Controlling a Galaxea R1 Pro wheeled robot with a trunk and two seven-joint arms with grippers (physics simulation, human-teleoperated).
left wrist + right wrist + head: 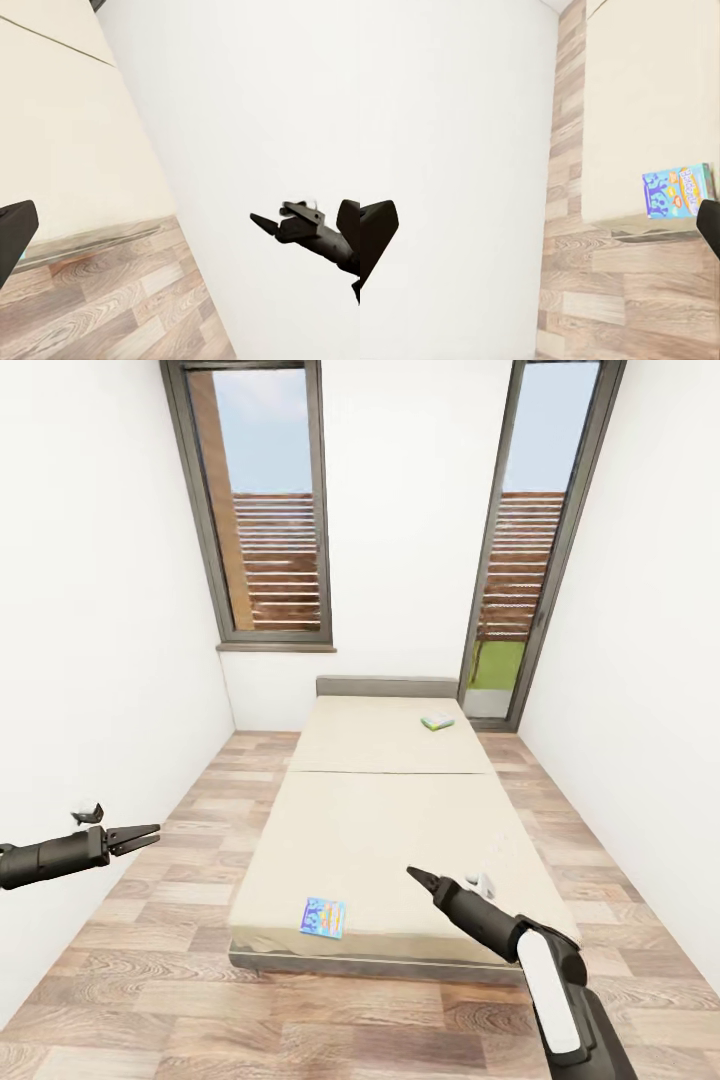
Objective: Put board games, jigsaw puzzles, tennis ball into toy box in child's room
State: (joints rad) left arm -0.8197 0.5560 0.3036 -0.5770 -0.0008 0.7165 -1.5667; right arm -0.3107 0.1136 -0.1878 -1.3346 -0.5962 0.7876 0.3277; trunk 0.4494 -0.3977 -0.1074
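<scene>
Ahead, beige bed [380, 830] on wood-plank floor [150, 1000], both hands' fingers apart, empty.

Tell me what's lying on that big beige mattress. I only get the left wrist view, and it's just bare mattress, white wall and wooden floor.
Observer: A small flat blue game box lies near the foot edge of the beige bed.
Operator: Is that the only one?
Observer: No, a flat green-white game box lies up by the low grey headboard.
Operator: And what's past the bed?
Observer: Two tall dark-framed windows stand in the far white wall, showing a slatted wooden fence outside.
</scene>
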